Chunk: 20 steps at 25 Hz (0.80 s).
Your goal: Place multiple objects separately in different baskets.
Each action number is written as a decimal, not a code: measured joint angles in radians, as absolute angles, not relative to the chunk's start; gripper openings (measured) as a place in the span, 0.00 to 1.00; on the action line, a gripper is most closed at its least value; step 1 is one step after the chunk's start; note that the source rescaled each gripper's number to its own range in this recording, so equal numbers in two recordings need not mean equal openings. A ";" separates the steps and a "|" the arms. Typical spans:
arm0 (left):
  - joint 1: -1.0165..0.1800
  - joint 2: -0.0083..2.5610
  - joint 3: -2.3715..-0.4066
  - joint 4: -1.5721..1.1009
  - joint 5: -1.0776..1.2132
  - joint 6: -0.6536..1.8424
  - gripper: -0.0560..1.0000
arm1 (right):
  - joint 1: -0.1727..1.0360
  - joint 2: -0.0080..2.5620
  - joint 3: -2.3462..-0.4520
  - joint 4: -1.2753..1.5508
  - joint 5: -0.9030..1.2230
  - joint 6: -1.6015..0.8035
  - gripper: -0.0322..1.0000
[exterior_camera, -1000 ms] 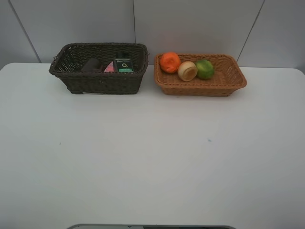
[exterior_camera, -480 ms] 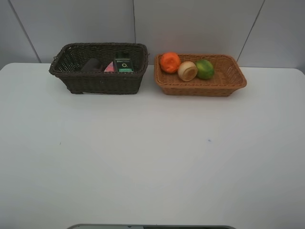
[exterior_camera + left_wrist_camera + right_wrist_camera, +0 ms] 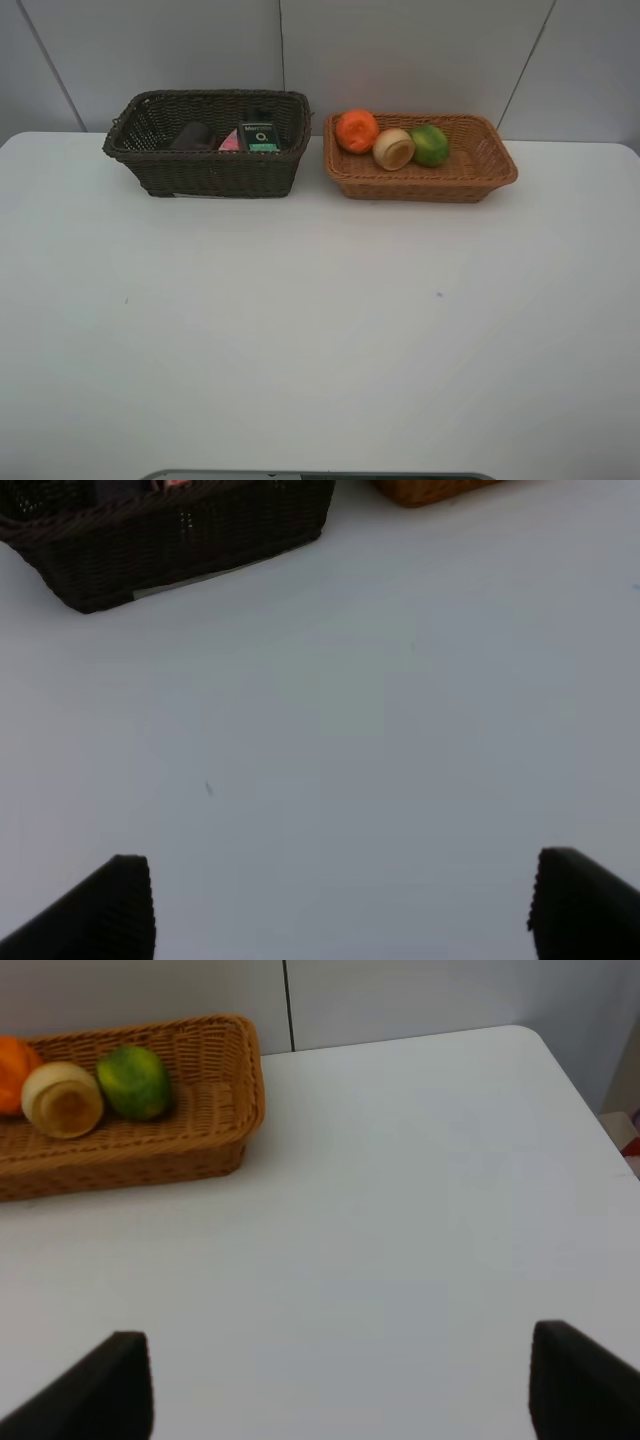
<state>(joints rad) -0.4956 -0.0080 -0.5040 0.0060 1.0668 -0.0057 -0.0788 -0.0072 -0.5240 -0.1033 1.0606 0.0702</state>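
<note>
The dark brown basket (image 3: 220, 175) stands at the back left and holds the dark mauve cup (image 3: 190, 135), the pink tube (image 3: 231, 141) and the black bottle (image 3: 260, 136) with a green label. The light tan basket (image 3: 420, 187) beside it holds the orange (image 3: 357, 130), a pale tan peach-like fruit (image 3: 394, 149) and the green fruit (image 3: 431, 145). Neither gripper shows in the exterior view. My left gripper (image 3: 340, 910) is open and empty over bare table, short of the dark basket (image 3: 180, 540). My right gripper (image 3: 340, 1385) is open and empty, short of the tan basket (image 3: 130, 1160).
The white table (image 3: 320, 330) runs from the baskets to the front edge. A grey wall stands right behind the baskets. The table's rounded right corner (image 3: 530, 1040) shows in the right wrist view.
</note>
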 joint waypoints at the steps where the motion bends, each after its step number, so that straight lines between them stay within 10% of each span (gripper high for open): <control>1: -0.496 -0.008 -0.504 0.006 1.067 -0.006 0.88 | -0.079 -0.007 -0.524 -0.103 1.061 0.070 0.77; 20: -0.029 -0.008 -0.504 -0.010 1.064 -0.006 0.88 | -0.079 -0.007 -0.524 -0.103 1.061 0.070 0.77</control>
